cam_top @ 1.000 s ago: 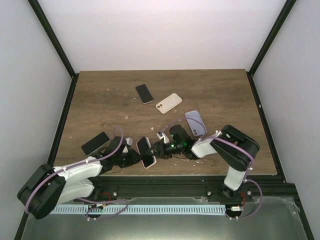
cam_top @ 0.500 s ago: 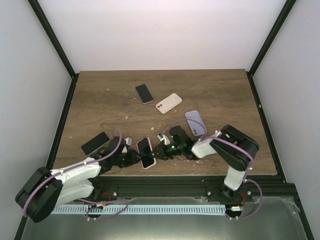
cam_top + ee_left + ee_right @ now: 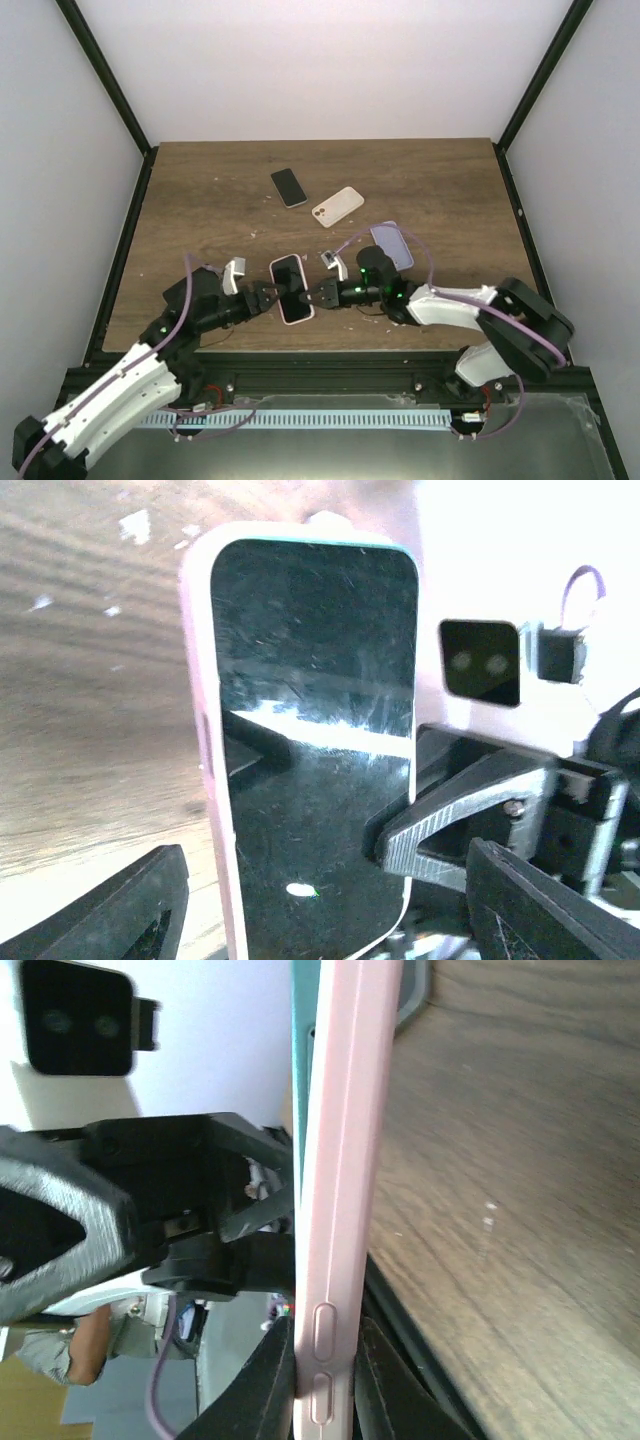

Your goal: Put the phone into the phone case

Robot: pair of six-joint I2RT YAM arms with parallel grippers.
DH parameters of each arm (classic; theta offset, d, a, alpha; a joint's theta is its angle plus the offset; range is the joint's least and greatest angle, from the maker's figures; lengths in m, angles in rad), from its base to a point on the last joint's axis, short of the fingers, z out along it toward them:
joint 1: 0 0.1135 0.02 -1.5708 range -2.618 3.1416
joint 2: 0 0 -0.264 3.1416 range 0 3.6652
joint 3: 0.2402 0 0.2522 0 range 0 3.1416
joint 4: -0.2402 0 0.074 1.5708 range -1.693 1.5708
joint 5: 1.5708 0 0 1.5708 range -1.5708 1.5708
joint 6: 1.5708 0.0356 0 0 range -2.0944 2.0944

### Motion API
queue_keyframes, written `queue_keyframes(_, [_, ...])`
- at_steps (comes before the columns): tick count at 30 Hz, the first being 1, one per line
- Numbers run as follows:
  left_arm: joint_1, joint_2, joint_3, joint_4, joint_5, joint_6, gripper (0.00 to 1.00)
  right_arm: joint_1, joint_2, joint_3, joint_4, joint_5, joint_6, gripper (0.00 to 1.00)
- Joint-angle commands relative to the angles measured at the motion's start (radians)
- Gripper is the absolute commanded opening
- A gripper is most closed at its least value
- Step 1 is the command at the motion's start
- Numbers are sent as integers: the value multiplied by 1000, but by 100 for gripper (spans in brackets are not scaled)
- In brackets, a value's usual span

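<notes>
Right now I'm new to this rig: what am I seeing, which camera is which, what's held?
Two robot arms, bolted at the near edge of a brown wooden table, each end in a two-finger gripper. The overhead picture shows everything; the other two come from wrist cameras. The right gripper pinches one long edge of a dark-screened phone in a pink case. The left gripper faces its screen, fingers spread either side. On the table lie a small black phone, another black phone or case by the left arm, a cream phone case and a lilac phone or case.

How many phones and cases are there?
5: black phone at the back, cream case beside it, lavender one nearer right, another black one at the left by the left arm, pink-cased phone held in front. More may be hidden.
</notes>
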Motion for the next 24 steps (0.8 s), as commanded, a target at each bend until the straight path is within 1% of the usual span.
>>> queue_keyframes(1, [-3, -147, 14, 24, 25, -48, 78, 7, -167, -21, 78, -4, -53, 1])
queue_keyframes(5, [-3, -236, 13, 61, 36, -57, 78, 7, -270, 2, 99, -6, -55, 1])
queue_keyframes(7, [-2, -254, 1, 123, 65, -71, 77, 8, -289, 17, 129, -26, -45, 1])
queue_keyframes(10, [-3, -246, -9, 225, 126, -94, 71, 7, -275, 42, 179, -76, -11, 2])
queue_keyframes(15, [-3, -203, -6, 342, 195, -106, 61, 21, -220, 61, 277, -136, 50, 8])
queue_keyframes(16, [-3, -195, -7, 353, 199, -110, 58, 26, -212, 64, 287, -139, 54, 8])
queue_keyframes(18, [-2, -173, -18, 369, 205, -116, 48, 34, -200, 67, 294, -133, 55, 8])
queue_keyframes(19, [-3, -166, -26, 380, 208, -118, 41, 37, -195, 69, 286, -128, 55, 8])
queue_keyframes(23, [-2, -175, -63, 427, 220, -134, 18, 43, -196, 69, 245, -123, 42, 8])
queue_keyframes(24, [-3, -184, -69, 436, 221, -139, 13, 43, -201, 67, 226, -121, 33, 12])
